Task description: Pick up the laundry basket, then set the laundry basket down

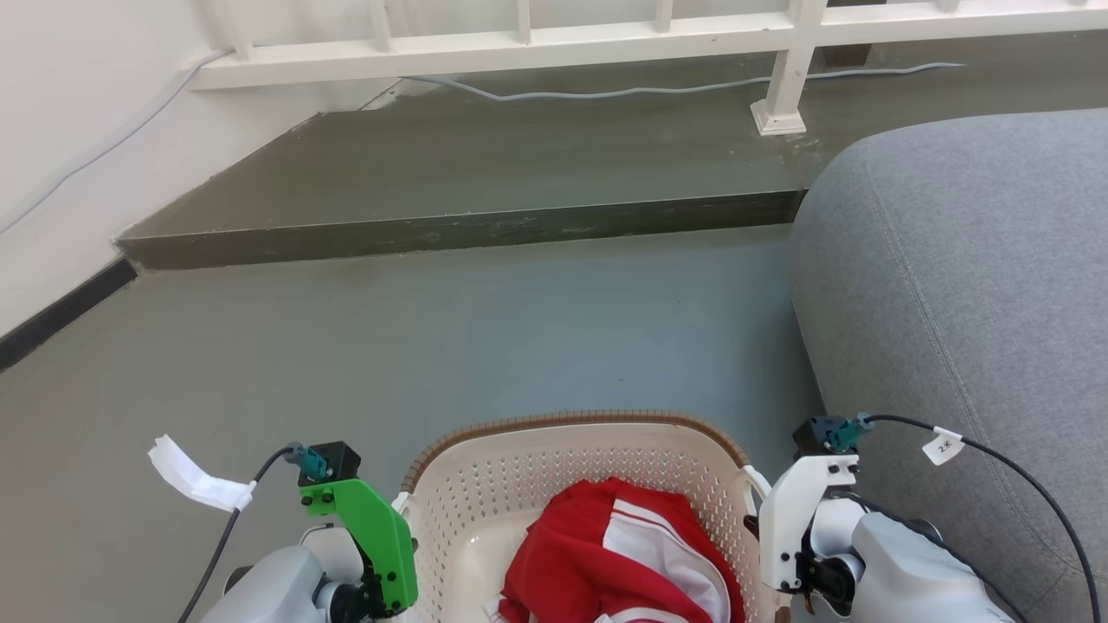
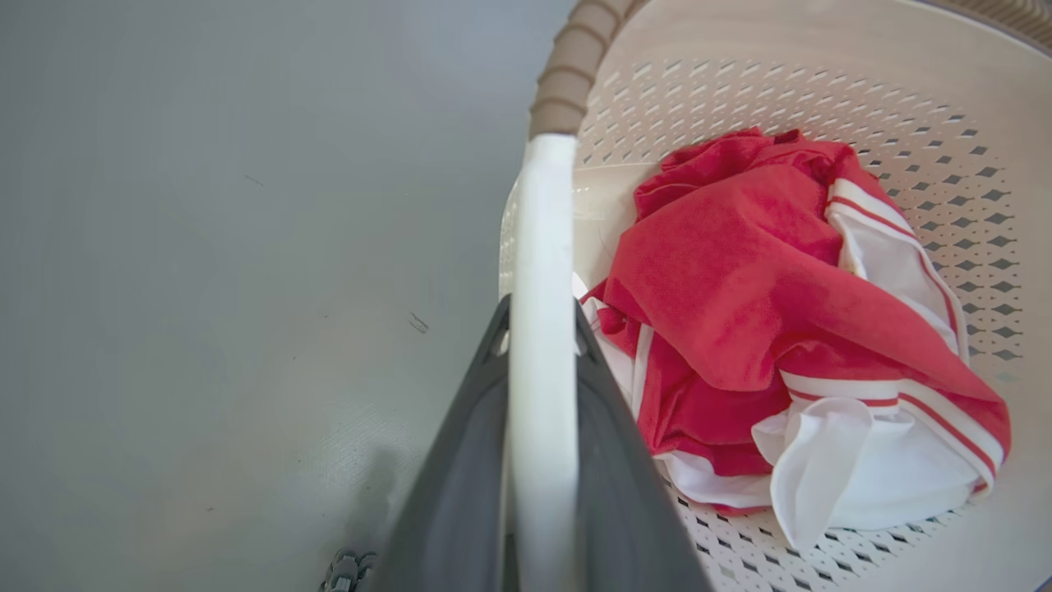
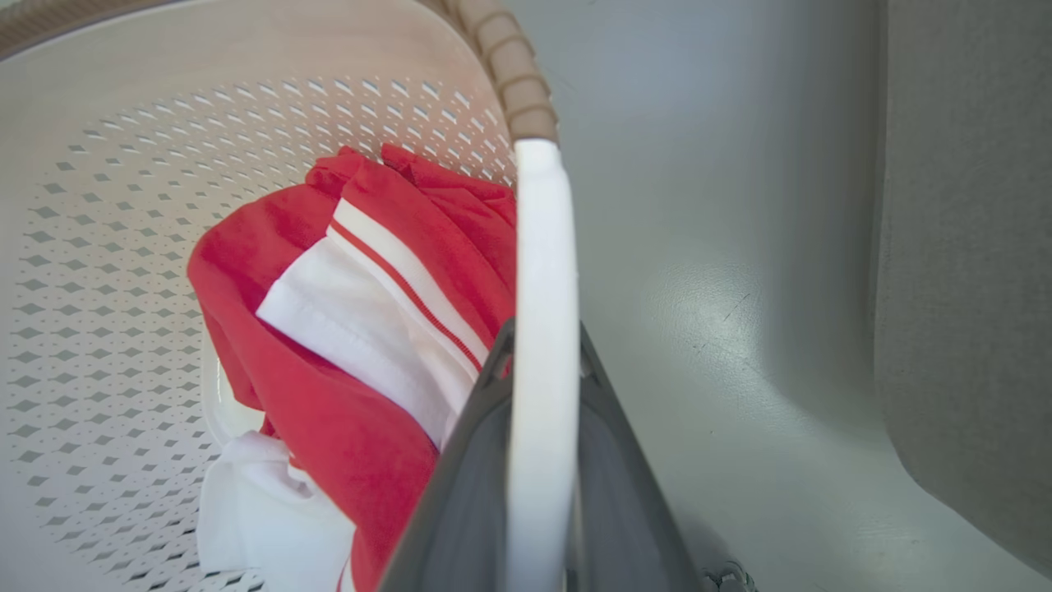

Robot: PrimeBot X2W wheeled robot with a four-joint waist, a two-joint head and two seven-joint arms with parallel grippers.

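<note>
- The laundry basket [image 1: 571, 422] is at the bottom middle of the head view. It is right in front of the robot, between its two arms.
- It is cream-white with lots of little holes. Its brown rim looks woven.
- Red and white clothes [image 1: 619, 554] lie bunched up inside it.
- The left hand [image 2: 540, 319] pinches the left handle [image 2: 542, 230] of the basket. Its dark fingers [image 2: 460, 469] sit one on each side of the white bar, pressed close to it.
- The right hand [image 3: 542, 339] pinches the right handle [image 3: 538, 238] the same way. The white bar is squeezed between its dark fingers [image 3: 464, 485].
- In the head view a green piece [image 1: 370, 523] sits on the left wrist, just beside the basket's left side. A white piece [image 1: 792, 515] sits on the right wrist, just beside the basket's right side.
- Around the basket is a grey floor [image 1: 433, 346]. I cannot tell if the basket's bottom touches it.
- A big grey sofa [image 1: 969, 260] is on the right, near the right arm.
- Farther ahead there is a low dark step [image 1: 450, 229]. On top of it stands a white railing [image 1: 519, 43], with a thin grey cable [image 1: 606, 90] lying below the railing.
- A white wall [image 1: 69, 130] is on the left.
</note>
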